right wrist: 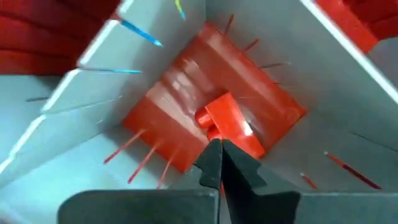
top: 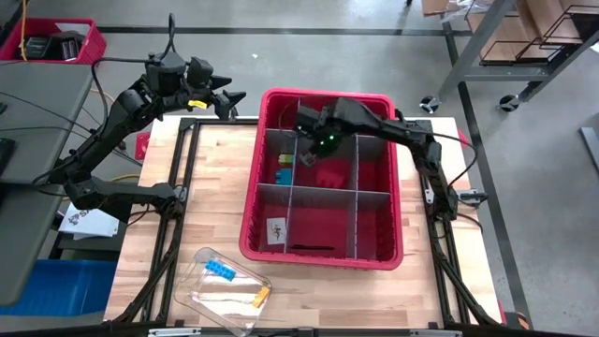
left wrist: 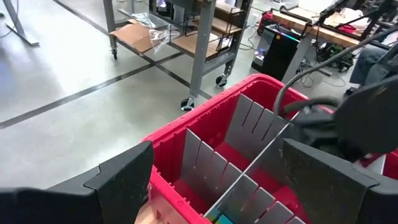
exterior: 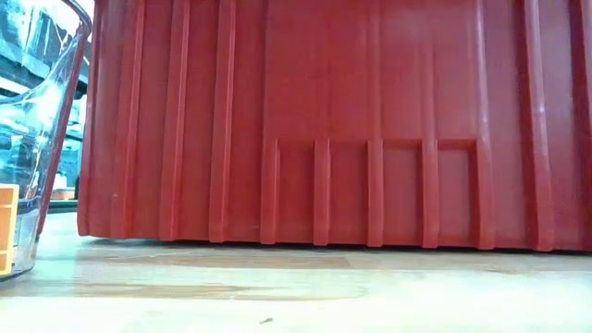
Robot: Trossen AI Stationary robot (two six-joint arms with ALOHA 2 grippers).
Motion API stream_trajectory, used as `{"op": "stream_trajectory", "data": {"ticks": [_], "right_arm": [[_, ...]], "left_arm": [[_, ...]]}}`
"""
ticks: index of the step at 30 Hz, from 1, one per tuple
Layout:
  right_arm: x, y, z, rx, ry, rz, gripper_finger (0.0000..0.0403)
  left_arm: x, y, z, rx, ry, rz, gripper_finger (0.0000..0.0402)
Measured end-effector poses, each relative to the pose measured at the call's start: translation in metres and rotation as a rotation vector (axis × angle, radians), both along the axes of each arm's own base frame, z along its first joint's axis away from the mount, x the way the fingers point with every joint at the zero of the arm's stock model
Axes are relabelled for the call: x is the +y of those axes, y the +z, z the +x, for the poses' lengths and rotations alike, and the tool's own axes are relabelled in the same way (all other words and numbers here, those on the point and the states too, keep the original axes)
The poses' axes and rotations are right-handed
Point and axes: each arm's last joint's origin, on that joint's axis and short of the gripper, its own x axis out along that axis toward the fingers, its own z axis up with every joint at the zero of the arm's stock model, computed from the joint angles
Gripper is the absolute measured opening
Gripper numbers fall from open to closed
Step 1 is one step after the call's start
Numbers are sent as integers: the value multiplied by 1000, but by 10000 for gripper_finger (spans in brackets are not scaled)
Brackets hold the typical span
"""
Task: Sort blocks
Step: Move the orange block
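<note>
A red block point(right wrist: 227, 121) lies on the floor of a middle compartment of the red bin point(top: 323, 98); in the high view the red block point(top: 329, 176) shows there too. My right gripper point(right wrist: 219, 155) hangs shut above it, pointing down, with nothing between its fingers. Blue, yellow and green blocks point(top: 284, 168) lie in the compartment to the left. My left gripper point(top: 223, 98) is open, raised just outside the bin's far left corner, with nothing between its fingers point(left wrist: 124, 180). A blue block point(top: 217, 270) and an orange block point(top: 262, 297) lie in a clear container point(top: 225, 285).
Grey slotted dividers point(top: 309, 192) split the bin into several compartments; a white card point(top: 277, 228) lies in a near left one. The clear container sits near the table's front edge, left of the bin. In the low view the bin's wall point(exterior: 324, 120) fills the picture.
</note>
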Motion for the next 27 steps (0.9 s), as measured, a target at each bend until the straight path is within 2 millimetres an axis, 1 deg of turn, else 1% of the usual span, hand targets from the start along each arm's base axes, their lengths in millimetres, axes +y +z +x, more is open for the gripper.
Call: {"op": "stream_trajectory", "data": {"ticks": [2, 4, 6, 9, 12, 14, 16, 20, 23, 25, 27], "right_arm": [[0, 4, -3, 4, 20, 17, 0], [1, -4, -4, 39, 26, 60, 0], [4, -18, 0, 49, 36, 103, 0], [16, -41, 3, 97, 69, 141, 1], [21, -67, 1, 159, 63, 188, 18], [19, -74, 1, 156, 30, 220, 42], [16, -75, 1, 143, 20, 213, 73], [8, -69, 9, 58, -21, 122, 151], [-2, -67, 9, 37, -68, 94, 204], [-7, -68, 7, 38, -79, 111, 229], [-9, -68, 6, 37, -85, 146, 243]], "left_arm": [[0, 0, 0, 2, 1, -2, 346], [0, -1, 0, 11, 1, -11, 346], [-1, -3, -1, 23, 1, -22, 346], [-1, -4, -1, 37, 0, -31, 346], [-1, -4, -2, 36, 1, -32, 346], [-3, -3, -3, 39, -4, -22, 346], [-3, -3, -3, 47, -8, -12, 346], [-3, -5, -4, 75, 3, -16, 346], [-3, -8, -6, 106, 26, -29, 346], [-4, -10, -7, 133, 52, -38, 346], [-5, -13, -9, 160, 75, -62, 346]]}}
